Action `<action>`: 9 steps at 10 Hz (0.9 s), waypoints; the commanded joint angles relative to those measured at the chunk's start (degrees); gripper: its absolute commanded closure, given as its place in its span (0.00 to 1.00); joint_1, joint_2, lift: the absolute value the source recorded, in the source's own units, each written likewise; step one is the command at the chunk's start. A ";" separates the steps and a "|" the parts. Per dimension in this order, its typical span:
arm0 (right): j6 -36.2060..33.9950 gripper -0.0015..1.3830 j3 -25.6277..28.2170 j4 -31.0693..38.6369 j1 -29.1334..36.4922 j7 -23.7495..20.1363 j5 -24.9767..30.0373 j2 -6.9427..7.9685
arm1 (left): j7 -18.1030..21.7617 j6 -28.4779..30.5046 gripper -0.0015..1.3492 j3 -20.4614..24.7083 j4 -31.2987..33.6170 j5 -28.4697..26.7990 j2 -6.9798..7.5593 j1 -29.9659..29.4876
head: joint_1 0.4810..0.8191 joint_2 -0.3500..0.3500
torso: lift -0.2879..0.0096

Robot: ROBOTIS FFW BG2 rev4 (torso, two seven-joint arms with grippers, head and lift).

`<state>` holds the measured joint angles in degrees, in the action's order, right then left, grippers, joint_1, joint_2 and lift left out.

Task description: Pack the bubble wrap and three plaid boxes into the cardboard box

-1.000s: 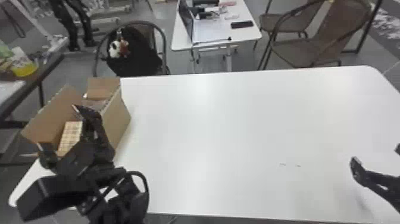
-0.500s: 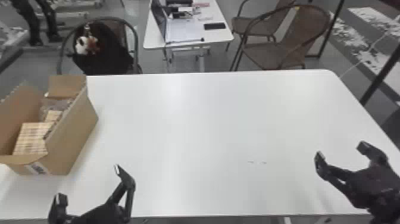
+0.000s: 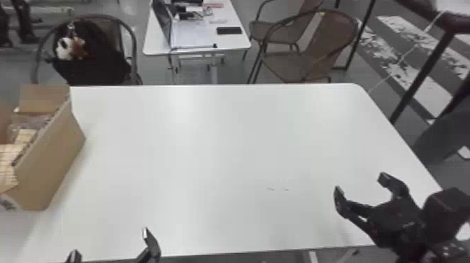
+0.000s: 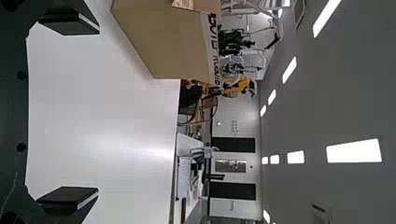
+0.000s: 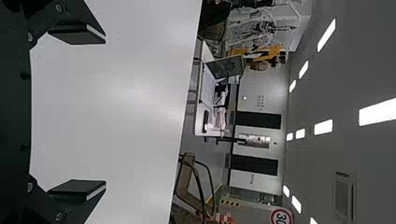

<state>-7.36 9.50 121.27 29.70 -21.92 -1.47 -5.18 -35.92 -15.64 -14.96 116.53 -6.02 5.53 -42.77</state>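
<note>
In the head view the cardboard box [image 3: 56,159] stands open-topped at the table's left side, holding plaid boxes [image 3: 7,164] and, toward its far end, bubble wrap [image 3: 29,122]. How many plaid boxes lie inside I cannot tell. My left gripper [image 3: 111,244] is at the near edge, right of the box and apart from it, fingers spread. In the left wrist view that gripper [image 4: 70,114] is open and empty, the cardboard box [image 4: 163,39] beyond it. My right gripper [image 3: 362,182] is over the table's near right part; the right wrist view has this gripper [image 5: 78,114] open, holding nothing.
The white table [image 3: 216,147] stretches between the box and the right arm. Past its far edge stand a chair with a black bag [image 3: 94,52], a smaller table with a laptop [image 3: 162,21], and brown chairs [image 3: 311,45].
The head view has swung right, so the box sits farther left in it. My left gripper has come away from above the box to the near edge. The right arm shows more fully.
</note>
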 commanded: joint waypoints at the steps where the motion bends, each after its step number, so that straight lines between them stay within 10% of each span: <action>1: -0.19 0.14 -0.45 -0.07 -0.60 -0.32 0.24 -0.09 | -0.21 0.26 0.07 -0.24 0.01 1.19 1.32 0.67 | 0.63 0.45 | 0.38; 9: -0.11 0.14 -0.62 -0.16 -1.04 -0.23 0.59 0.09 | -0.56 -1.76 0.07 0.02 -1.04 0.83 0.27 0.85 | 0.63 0.47 | 0.38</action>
<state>-7.47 8.88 121.07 28.68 -22.16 -0.94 -5.10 -36.48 -17.39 -14.96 115.52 -5.17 5.86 -41.92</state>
